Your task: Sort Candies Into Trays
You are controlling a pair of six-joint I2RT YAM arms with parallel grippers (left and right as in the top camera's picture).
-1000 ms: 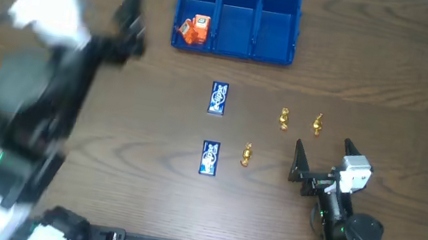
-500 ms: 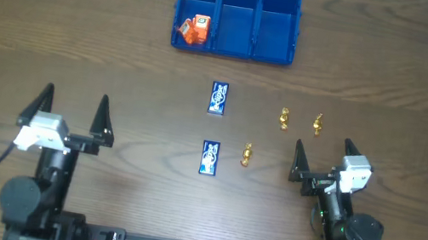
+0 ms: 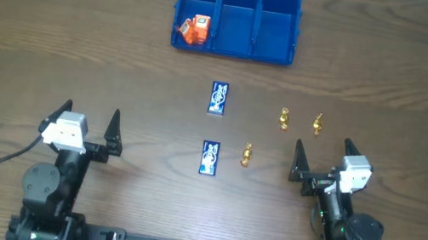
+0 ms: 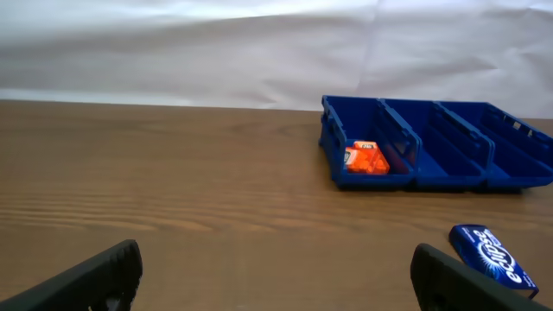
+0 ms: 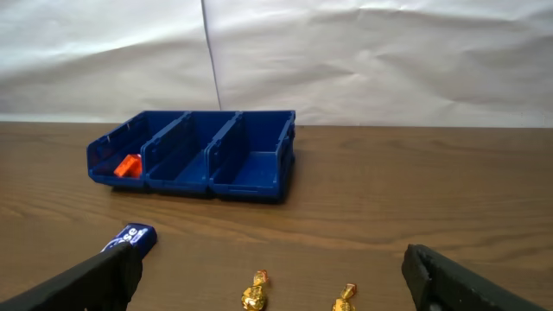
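Note:
A blue three-compartment tray [image 3: 236, 22] sits at the table's far middle, with orange candies [image 3: 193, 29] in its left compartment. Two blue wrapped candies lie on the wood, one [image 3: 218, 98] farther and one [image 3: 209, 157] nearer. Three gold candies lie to their right: two [image 3: 284, 118] [image 3: 318, 123] side by side, one [image 3: 246, 154] nearer. My left gripper [image 3: 90, 116] rests open near the front left, empty. At the front right my right gripper [image 3: 323, 155] stands open, empty. The left wrist view shows the tray [image 4: 432, 147], orange candies [image 4: 366, 158] and a blue candy [image 4: 489, 255]; the right wrist view shows the tray [image 5: 194, 155].
Bare wooden tabletop [image 3: 54, 43] spreads all around. A white backdrop [image 5: 346, 60] stands behind the table's far edge. The tray's middle and right compartments hold nothing.
The left arm swung down from near the tray's left side to a rest pose at the front left. The right arm and the candies kept still.

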